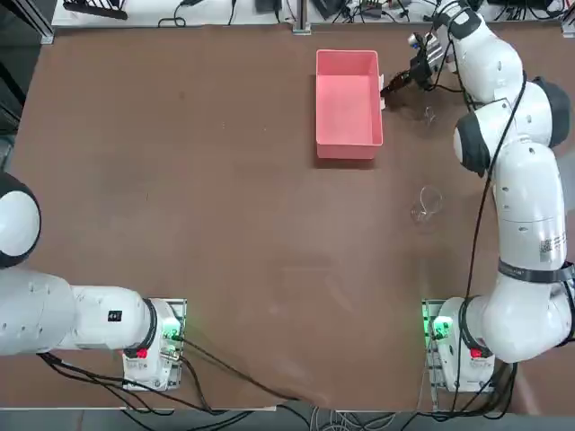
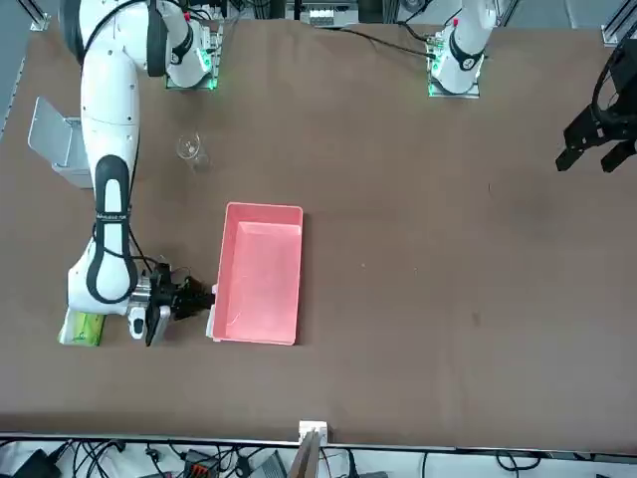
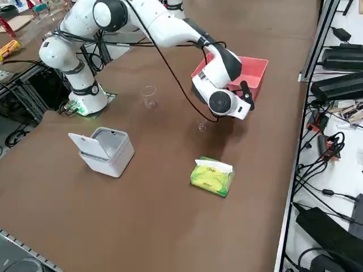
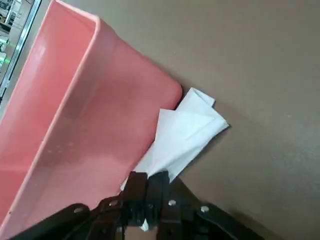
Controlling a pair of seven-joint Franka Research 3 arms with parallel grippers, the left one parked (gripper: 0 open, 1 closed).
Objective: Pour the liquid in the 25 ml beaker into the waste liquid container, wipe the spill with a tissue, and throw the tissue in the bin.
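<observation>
Brown tabletop (image 1: 225, 224) carrying pink tray (image 4: 60, 140); my tool (image 4: 147, 200) is pinching tissue (image 4: 187, 130), dragging it against tray wall. Risks: thin sheet tearing or slipping free, tool nudging tray, tiny beaker (image 3: 201, 125) nearby getting clipped.

Your right arm reaches out from its base at the near right of the surface to the far right, where its upper links fold back so the wrist turns inward toward the middle. You have the right claw (image 4: 148, 200) low over the surface, tilted about halfway down and pointing left, just beside the right wall of the waste liquid container (image 1: 349, 144) near its far corner. Its two black fingers (image 4: 159, 186) are pressed together, pinching the tissue (image 4: 185, 132), whose free end fans out ahead of the fingertips onto the surface against that wall
</observation>
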